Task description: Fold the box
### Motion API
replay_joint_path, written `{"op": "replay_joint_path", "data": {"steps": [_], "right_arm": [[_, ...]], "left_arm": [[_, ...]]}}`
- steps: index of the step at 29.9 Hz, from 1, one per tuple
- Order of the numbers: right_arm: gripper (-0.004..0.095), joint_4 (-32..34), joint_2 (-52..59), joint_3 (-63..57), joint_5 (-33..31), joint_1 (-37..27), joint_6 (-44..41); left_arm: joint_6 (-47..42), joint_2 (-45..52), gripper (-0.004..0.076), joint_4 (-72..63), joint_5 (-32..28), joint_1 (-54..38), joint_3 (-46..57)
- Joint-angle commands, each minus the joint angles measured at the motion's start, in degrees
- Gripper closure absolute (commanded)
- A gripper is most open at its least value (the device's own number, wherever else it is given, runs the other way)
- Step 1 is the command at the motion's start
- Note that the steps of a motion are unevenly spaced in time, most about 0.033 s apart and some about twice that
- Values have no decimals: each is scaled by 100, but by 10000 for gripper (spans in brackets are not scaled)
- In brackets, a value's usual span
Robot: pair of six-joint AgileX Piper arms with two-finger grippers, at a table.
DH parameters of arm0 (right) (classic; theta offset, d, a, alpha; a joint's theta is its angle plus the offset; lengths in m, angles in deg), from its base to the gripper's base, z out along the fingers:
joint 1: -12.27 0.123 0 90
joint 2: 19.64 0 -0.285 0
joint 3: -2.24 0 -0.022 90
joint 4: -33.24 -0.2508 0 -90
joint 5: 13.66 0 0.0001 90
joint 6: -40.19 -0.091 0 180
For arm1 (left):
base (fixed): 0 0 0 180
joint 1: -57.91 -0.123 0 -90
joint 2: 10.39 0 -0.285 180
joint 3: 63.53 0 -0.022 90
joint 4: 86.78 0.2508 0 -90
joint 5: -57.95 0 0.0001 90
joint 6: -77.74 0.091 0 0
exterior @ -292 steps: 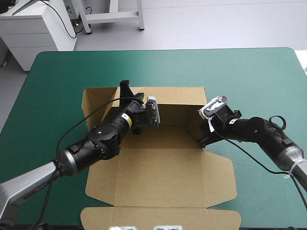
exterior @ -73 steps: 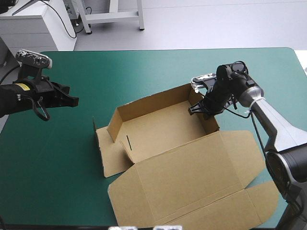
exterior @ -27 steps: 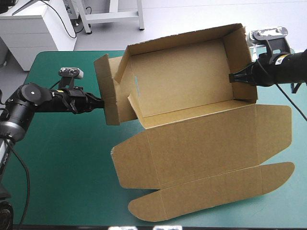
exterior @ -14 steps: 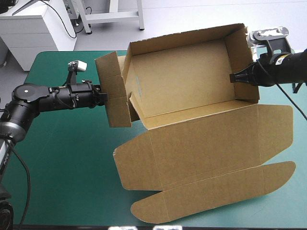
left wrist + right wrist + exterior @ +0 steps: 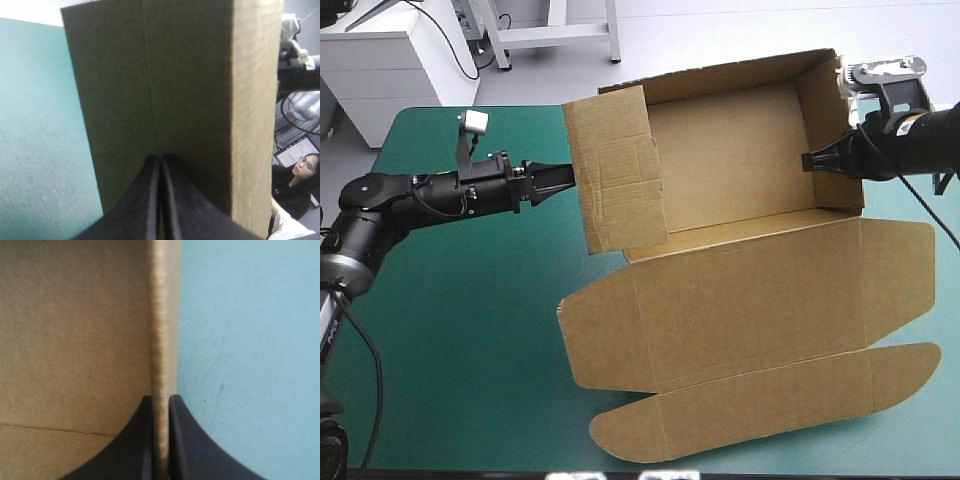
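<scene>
The brown box (image 5: 740, 150) is held tilted above the table, its open tray facing up and toward the near edge. Its lid (image 5: 750, 300) and tuck flap (image 5: 760, 405) spread flat toward the table's near edge. My right gripper (image 5: 810, 162) is shut on the tray's right wall (image 5: 161, 340), with the board between the fingers (image 5: 161, 399). My left gripper (image 5: 565, 178) is shut, and its tip (image 5: 160, 156) presses on the outside of the left end flap (image 5: 615, 170). That flap (image 5: 165, 75) stands swung over the tray's left end.
The teal-green cover (image 5: 450, 330) shows bare to the left of the box and under my left arm. The tuck flap reaches close to the table's near edge. A white cabinet (image 5: 390, 60) stands beyond the far left corner.
My shut left gripper has pushed the left end flap to the right, swinging it from beside the tray to over its left end. The right gripper keeps its hold in place.
</scene>
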State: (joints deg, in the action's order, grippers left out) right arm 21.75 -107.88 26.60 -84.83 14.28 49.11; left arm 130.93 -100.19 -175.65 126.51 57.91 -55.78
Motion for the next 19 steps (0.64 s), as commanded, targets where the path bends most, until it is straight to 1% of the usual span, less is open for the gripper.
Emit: {"op": "replay_joint_path", "data": {"steps": [1,4,6,11,13,14,15,19], "right_arm": [[926,-144,196,195,182,-38,-63],[926,-195,196,195,226,-38,-63],[926,-198,196,195,269,-38,-80],[926,-312,196,195,378,-38,-80],[925,-312,196,195,391,-38,-80],[926,-312,196,195,398,-38,-80],[926,-312,196,195,404,-38,-80],[926,-329,196,195,456,-38,-80]], "left_arm": [[124,185,723,-762,540,-8,-173],[136,185,668,-723,540,-8,-173],[155,185,589,-723,551,-8,-173],[366,185,284,-749,551,-8,-173],[439,185,185,-814,551,-8,-173],[439,185,160,-848,551,-8,-173],[449,185,153,-889,551,0,-173],[527,185,153,-972,551,14,-173]]}}
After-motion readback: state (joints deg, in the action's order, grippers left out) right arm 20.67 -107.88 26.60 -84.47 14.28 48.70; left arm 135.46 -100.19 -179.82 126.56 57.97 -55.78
